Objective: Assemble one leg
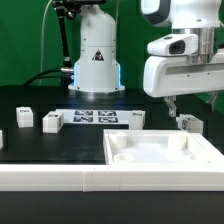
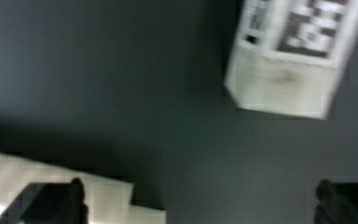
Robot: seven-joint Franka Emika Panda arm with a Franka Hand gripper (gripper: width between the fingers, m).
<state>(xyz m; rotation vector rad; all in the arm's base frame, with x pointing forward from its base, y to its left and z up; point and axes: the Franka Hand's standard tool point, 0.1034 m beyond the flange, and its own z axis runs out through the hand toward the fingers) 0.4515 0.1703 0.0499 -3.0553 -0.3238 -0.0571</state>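
Observation:
A small white leg (image 1: 188, 122) with a black-and-white tag stands on the dark table at the exterior view's right, just behind the large white square panel (image 1: 160, 150). My gripper (image 1: 195, 103) hangs open just above it and holds nothing. In the wrist view the same leg (image 2: 286, 60) lies ahead of my open gripper (image 2: 202, 205), well apart from the dark fingertips (image 2: 55, 200). A corner of the panel (image 2: 34, 175) shows beside one fingertip.
Four more white legs stand on the table: three at the exterior view's left (image 1: 25, 117) (image 1: 52, 122) and one near the middle (image 1: 137, 118). The marker board (image 1: 97, 116) lies before the robot base (image 1: 95, 60). A white rail (image 1: 50, 178) runs along the front.

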